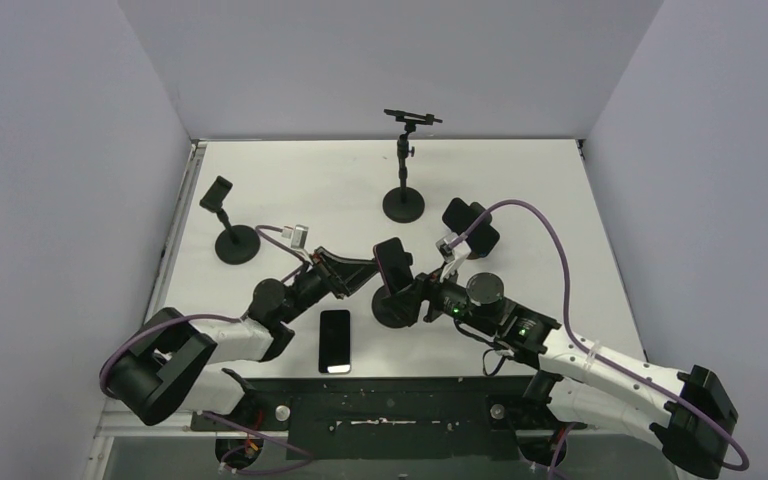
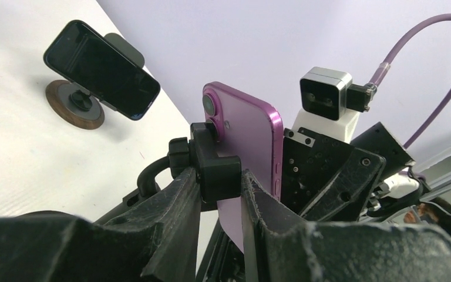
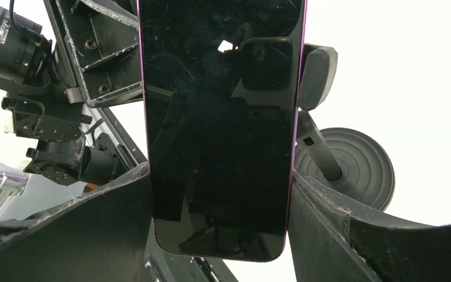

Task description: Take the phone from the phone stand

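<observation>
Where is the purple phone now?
Top view: the purple phone sits in its stand near the front middle, between the left gripper and the right gripper, right of the flat phone.

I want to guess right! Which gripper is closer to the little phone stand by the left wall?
Left. The left gripper is just to the right of the little phone stand; the right gripper is a little farther right, at the middle stand.

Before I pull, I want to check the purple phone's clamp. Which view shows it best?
Left wrist: the clamp sits centre frame on the phone's back, inside the left tool. Right wrist shows only one pad at the screen's edge. From the top it is too small to make out.
</observation>
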Tool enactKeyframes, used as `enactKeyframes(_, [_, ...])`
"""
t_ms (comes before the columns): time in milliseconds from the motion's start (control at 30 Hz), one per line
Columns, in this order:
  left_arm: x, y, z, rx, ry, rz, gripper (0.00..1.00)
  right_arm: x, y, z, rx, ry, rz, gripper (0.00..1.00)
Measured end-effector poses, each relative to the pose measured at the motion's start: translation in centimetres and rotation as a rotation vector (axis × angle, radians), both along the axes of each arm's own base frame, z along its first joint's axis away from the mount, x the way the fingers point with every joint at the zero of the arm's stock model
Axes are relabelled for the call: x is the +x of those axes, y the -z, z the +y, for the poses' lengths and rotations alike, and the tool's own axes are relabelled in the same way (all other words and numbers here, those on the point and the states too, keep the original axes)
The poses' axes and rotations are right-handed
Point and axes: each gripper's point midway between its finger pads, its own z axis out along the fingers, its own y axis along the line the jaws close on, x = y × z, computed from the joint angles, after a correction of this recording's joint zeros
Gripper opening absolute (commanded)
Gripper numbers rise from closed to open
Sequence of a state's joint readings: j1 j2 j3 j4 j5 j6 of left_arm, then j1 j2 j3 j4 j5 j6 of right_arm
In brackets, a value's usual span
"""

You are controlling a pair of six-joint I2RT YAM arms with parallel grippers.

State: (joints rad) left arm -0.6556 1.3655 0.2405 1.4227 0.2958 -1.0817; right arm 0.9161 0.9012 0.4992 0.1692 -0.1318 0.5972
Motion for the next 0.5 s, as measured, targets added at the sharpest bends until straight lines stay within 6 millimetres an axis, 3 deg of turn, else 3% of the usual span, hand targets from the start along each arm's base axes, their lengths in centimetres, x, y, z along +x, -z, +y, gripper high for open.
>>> enactKeyframes(200, [0.7, -0.1, -0.3, 0.058, -0.015, -0.002, 0.03, -0.7, -0.5, 0.4, -0.003, -0.044, 0.015, 0.0])
enactKeyframes(500, [0.9, 0.2, -0.4, 0.121, -0.024, 0.002, 0.49, -1.9, -5.6, 0.6, 0.043, -0.118, -0.039, 0.0])
